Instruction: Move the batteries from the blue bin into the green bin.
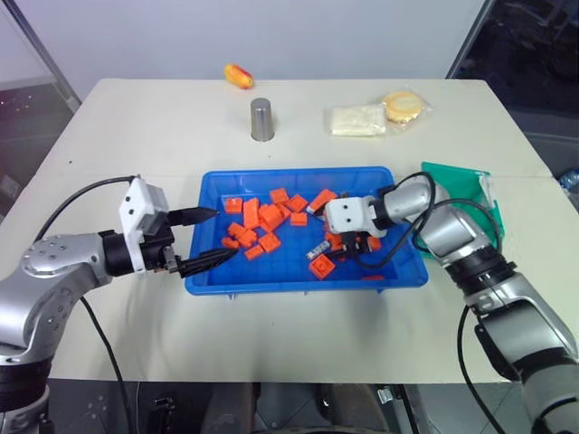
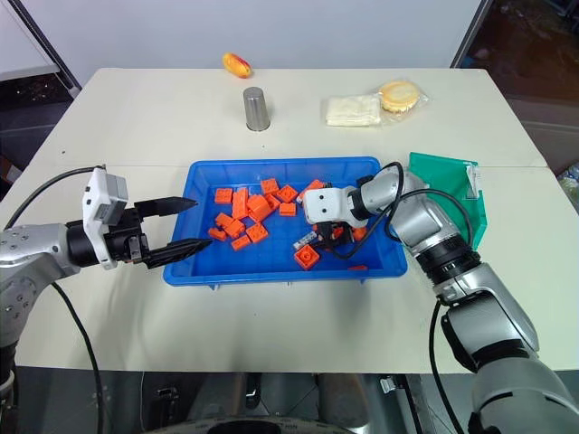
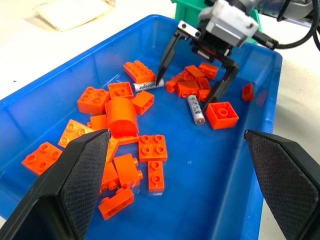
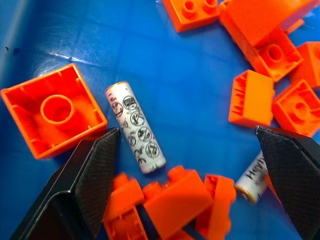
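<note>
The right end effector (image 3: 200, 70) hangs inside the blue bin (image 1: 204, 276), fingers spread wide and empty, straddling a battery (image 4: 135, 127) that lies flat beside an upturned orange block (image 4: 52, 110). A second battery (image 3: 146, 86) lies near one fingertip. Blocks crowd in, so closing could pinch a block or roll the battery away. The left end effector (image 1: 204, 237), also apart, holds nothing at the bin's left rim. The green bin (image 1: 466, 190) waits just beyond the blue bin's right end.
</note>
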### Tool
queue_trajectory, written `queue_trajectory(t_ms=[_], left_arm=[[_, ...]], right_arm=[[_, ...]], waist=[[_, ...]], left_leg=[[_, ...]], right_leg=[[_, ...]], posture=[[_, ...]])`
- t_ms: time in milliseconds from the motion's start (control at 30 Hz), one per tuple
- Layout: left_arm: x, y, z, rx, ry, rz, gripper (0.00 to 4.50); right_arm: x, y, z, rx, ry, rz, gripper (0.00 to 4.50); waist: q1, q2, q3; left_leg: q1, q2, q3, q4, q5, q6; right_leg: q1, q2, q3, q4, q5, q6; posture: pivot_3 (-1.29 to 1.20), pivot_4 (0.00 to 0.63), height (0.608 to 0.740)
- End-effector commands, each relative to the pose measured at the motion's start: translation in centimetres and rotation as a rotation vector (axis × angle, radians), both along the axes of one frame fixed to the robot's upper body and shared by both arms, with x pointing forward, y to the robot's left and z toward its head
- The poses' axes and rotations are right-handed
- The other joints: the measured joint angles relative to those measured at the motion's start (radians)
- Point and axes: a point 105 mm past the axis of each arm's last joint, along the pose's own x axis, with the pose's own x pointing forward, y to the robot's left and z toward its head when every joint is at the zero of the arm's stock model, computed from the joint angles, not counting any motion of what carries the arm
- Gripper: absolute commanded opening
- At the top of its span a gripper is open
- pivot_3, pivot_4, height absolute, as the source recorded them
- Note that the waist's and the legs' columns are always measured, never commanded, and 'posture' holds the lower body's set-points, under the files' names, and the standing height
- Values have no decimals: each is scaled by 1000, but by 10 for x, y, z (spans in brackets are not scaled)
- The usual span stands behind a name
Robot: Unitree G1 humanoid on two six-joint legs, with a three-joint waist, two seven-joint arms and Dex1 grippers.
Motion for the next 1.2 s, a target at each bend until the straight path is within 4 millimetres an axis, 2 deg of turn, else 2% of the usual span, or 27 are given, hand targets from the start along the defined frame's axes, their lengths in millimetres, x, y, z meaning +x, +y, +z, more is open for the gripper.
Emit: queue_trajectory(t_ms=[33,133,333,367,467,533,600,700,800,867,1000,1100,1200], left_arm=[[-2,-2,12,5,-46,-13,4500],[-1,-1,12,7,-45,-14,4500],[-1,1,12,23,-40,-26,4500],[-1,1,12,25,-40,-30,4500],[0,0,13,23,-44,-37,4500],[1,0,14,22,-49,-36,4500],[3,0,15,22,-55,-39,4500],[10,1,21,18,-72,-56,4500],[20,-2,28,7,-98,-88,4500],[28,-6,31,-4,-116,-109,4500],[45,-19,41,-73,-147,-148,4500],[51,-24,41,-84,-150,-170,4500],[56,-32,37,-85,-142,-201,4500]], right_arm=[[-2,5,3,-7,-15,44,4452],[-2,6,2,-3,-14,51,3590],[-4,9,0,-5,6,68,425],[-3,9,-1,-6,7,68,18],[-3,9,2,4,9,61,24],[2,9,10,24,-17,37,24],[11,4,28,50,-61,-1,24],[21,-13,75,118,-135,-90,24],[20,-38,112,160,-168,-172,24],[17,-60,126,150,-187,-239,24],[11,-112,134,84,-217,-404,24],[6,-134,133,63,-216,-481,24],[-10,-175,119,-30,-169,-603,24]], waist=[[0,0,0],[0,0,0],[0,0,0],[0,0,0],[0,0,0],[0,0,0],[0,0,0],[2,1,0],[11,1,0],[22,0,0],[34,0,0],[23,0,0],[22,0,0]], left_leg=[[0,0,0,0,0,0],[1,0,0,0,0,0],[1,0,0,0,0,0],[1,0,0,0,0,0],[2,0,0,0,0,0],[2,0,0,0,0,0],[1,0,0,0,0,0],[1,0,0,0,0,0],[1,-1,0,0,0,0],[1,-1,0,0,0,0],[0,-1,0,0,0,0],[0,-1,2,1,0,0],[0,-1,2,0,0,0]], right_leg=[[0,0,0,0,0,0],[1,0,0,0,0,0],[1,0,0,0,0,0],[1,0,0,0,0,0],[1,0,0,0,0,0],[1,0,0,0,0,0],[1,0,0,0,0,0],[1,0,0,0,0,0],[0,0,0,0,0,0],[1,0,0,-1,0,0],[1,0,0,-1,0,0],[1,-1,0,-1,0,0],[0,0,1,-1,0,0]], posture=[[0,150,740],[0,150,740],[0,150,740],[0,150,740],[0,150,740],[0,150,740],[0,150,740],[0,150,740],[0,150,740],[0,150,740],[0,150,740],[0,150,740],[0,150,740]])
